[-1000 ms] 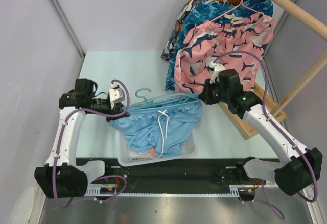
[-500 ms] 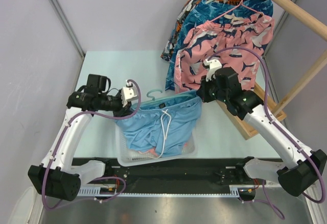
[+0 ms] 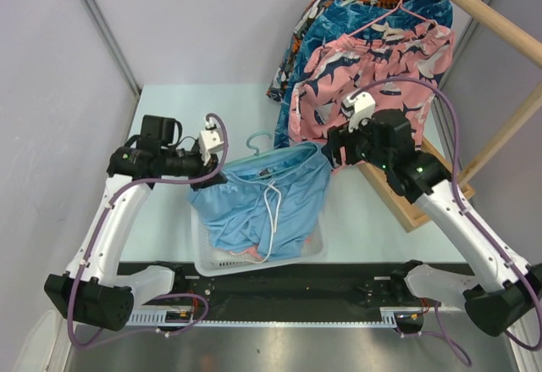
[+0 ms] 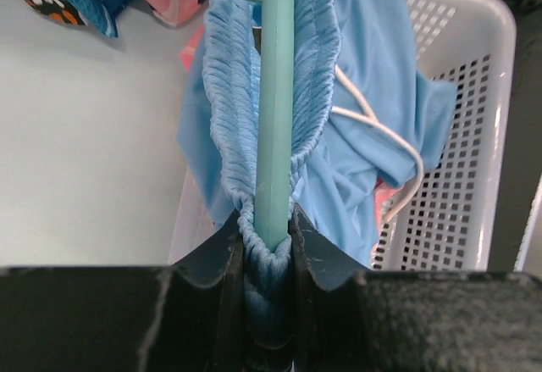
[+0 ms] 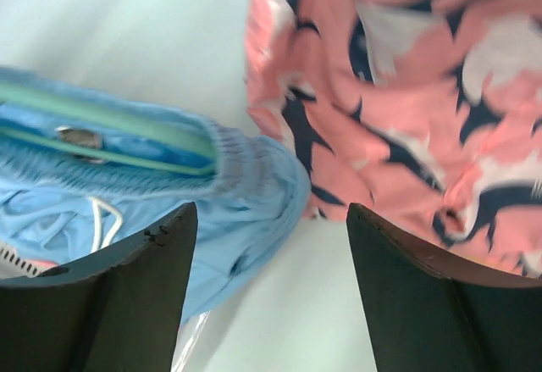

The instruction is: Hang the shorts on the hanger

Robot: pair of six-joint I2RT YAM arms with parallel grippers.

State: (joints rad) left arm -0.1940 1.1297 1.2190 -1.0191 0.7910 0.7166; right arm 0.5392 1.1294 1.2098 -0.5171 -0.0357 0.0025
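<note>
The light sky-blue shorts [image 3: 271,198] hang with their elastic waist stretched over the mint-green hanger [image 3: 258,142], and their legs trail into a white basket. My left gripper [image 3: 213,175] is shut on the left end of the hanger [image 4: 275,92] with the gathered waistband of the shorts [image 4: 364,126] pinched round it. In the left wrist view that gripper [image 4: 269,230] clamps bar and cloth together. My right gripper [image 3: 333,152] is open just off the shorts' right end. In its own view the right gripper [image 5: 269,219] holds nothing; the shorts [image 5: 250,190] and hanger [image 5: 110,105] lie left of it.
A white mesh basket [image 3: 207,258] sits at the table's near edge, with pink cloth in it. Pink shark-print shorts [image 3: 364,92] and blue patterned garments [image 3: 339,24] hang from a wooden rack [image 3: 474,8] at the back right, close behind my right gripper.
My right gripper has opened and let go of the shorts' right end, backing slightly up and right. The left gripper has carried the hanger and shorts a little to the right and farther back.
</note>
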